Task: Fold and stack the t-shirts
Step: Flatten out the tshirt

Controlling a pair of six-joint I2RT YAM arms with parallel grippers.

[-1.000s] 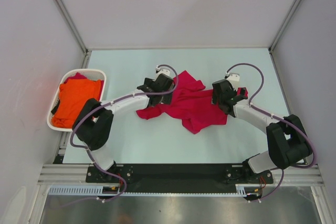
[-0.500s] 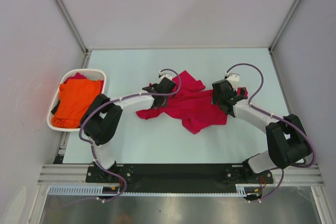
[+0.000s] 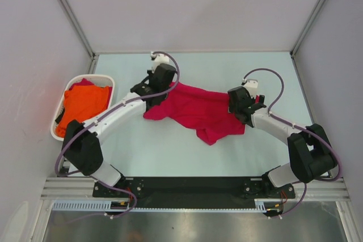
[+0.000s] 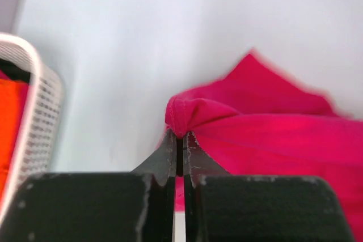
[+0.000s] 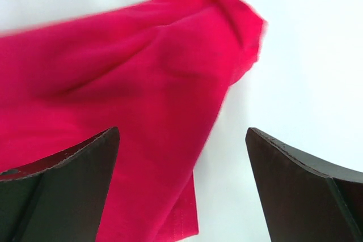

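left gripper (image 4: pixel 180 140), now farther back, clamps one corner of the crimson t-shirt (image 3: pixel 198 111); its opposite end lies under the wide-open, empty right gripper (image 5: pixel 181 137).

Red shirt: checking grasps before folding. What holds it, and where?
The left gripper pinches a bunched edge of the red shirt; the right gripper is open, holding nothing.

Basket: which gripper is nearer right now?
Left. The left gripper, shut on an edge of the red shirt, is just right of the basket. The right gripper stands open over the shirt's other end, farther away.
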